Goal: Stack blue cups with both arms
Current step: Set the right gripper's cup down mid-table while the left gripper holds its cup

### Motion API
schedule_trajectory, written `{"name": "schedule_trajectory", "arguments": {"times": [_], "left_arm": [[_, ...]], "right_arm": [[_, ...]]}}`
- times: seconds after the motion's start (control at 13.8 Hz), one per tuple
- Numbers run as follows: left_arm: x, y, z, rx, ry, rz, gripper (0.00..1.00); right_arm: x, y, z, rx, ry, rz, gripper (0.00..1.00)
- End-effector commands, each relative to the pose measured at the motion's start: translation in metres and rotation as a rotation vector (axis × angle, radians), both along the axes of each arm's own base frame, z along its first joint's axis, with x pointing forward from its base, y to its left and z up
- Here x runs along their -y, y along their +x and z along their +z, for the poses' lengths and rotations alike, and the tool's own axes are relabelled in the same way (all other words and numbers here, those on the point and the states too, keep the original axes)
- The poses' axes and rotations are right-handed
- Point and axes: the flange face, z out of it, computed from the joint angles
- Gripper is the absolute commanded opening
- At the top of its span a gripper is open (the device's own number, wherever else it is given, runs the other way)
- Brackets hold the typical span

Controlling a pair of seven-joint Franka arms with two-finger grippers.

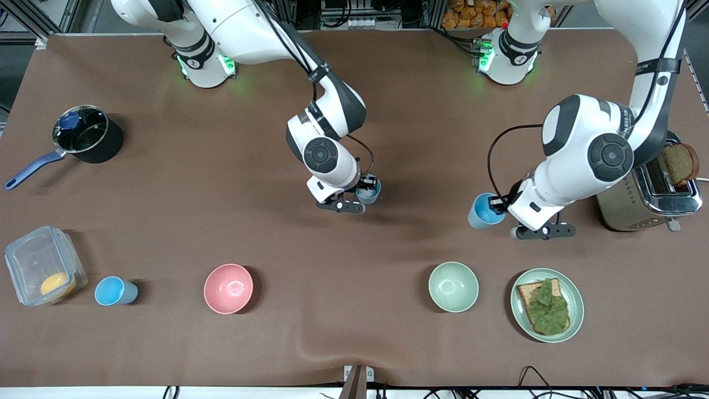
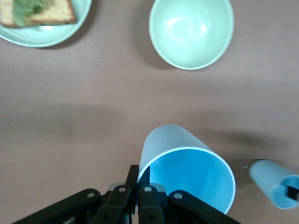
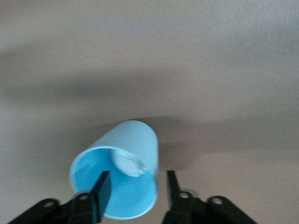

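Blue plastic is what both arms deal with here. The left gripper [image 2: 138, 185] has its fingers pressed together on the rim wall of the bright cup [image 2: 187, 173], one inside and one outside. A thin wall gives nothing better to pinch. The cup hangs tilted over the bare worktop [image 1: 354, 343], between the middle and the toaster [image 1: 648, 194] at the left arm's end. It is well apart from its target, and its mouth faces that arm's wrist camera. To nest, I judge it must be brought level over the other cup and lowered base first.

The pale cup [image 3: 119, 179], with a whitish spot inside, is near the middle of the worktop, closer to the robots' edge than the pink bowl [image 1: 228, 288] and green bowl [image 1: 453, 286]. It seems to stand there as the base of the stack, though its foot is hidden. The right gripper [image 3: 136, 187] straddles its rim with the fingers apart, one in the mouth and one outside with a gap to the wall, so nothing is clamped. That hand blocks the mouth, and I judge it must clear away before the bright cup can drop in.

A third cup [image 1: 115, 291] stands untouched near the camera-side corner at the right arm's end, beside a clear box [image 1: 41, 271].
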Motion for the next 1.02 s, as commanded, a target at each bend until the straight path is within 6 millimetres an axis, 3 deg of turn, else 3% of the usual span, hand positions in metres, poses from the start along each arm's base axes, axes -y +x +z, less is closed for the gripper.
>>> {"name": "schedule_trajectory", "arguments": {"times": [0.0, 0.22, 0.44, 0.65, 0.95], "left_arm": [[0.032, -0.001, 0.019, -0.022, -0.031, 0.038, 0.00], [0.091, -0.015, 0.004, -0.048, -0.009, 0.040, 0.00], [0.113, -0.008, 0.011, -0.038, -0.025, 0.093, 0.00], [0.160, -0.023, 0.009, -0.050, -0.030, 0.110, 0.00], [0.207, -0.034, 0.003, -0.056, -0.040, 0.185, 0.00]], "right_arm": [[0.007, 0.019, 0.041, -0.001, 0.039, -0.026, 1.00], [0.067, 0.052, 0.091, -0.089, 0.011, -0.048, 1.00], [0.138, 0.079, 0.140, -0.116, 0.014, -0.068, 1.00], [0.233, 0.103, 0.163, -0.129, -0.042, 0.022, 1.00], [0.344, 0.118, 0.188, -0.134, -0.156, 0.087, 1.00]]}}
